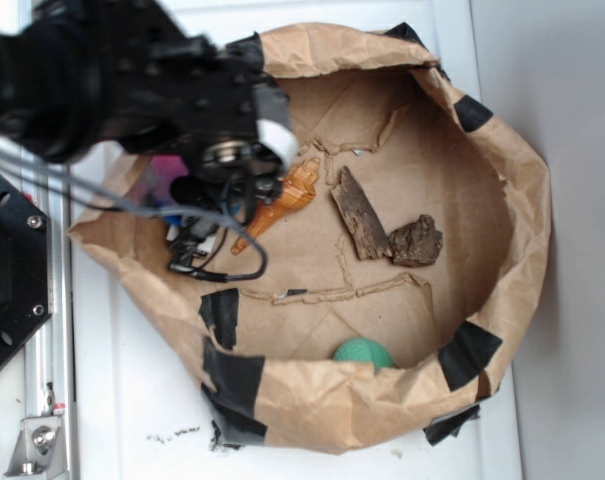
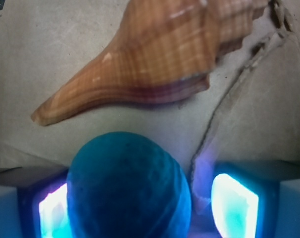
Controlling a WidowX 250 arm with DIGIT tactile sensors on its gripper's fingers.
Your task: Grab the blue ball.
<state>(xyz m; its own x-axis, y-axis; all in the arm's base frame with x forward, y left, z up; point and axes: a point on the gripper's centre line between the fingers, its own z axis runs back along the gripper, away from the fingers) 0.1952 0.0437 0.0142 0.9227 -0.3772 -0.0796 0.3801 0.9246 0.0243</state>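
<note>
While the gripper (image 2: pixel 140 201) straddles the blue ball (image 2: pixel 127 186) — fingers (image 2: pixel 234 203) at its sides, grip unclear — a shell (image 2: pixel 150 64) lies just beyond.

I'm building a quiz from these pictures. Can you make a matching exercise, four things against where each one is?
Things:
1. blue ball
2. green ball
3. seashell
4. bark pieces

Places:
A. mid-floor of the paper bag, right of the shell
B. between the fingers of the hand
C. against the bag's near wall, half hidden
D. on the paper just beyond the hand

Pairs: 1-B, 2-C, 3-D, 4-A
</note>
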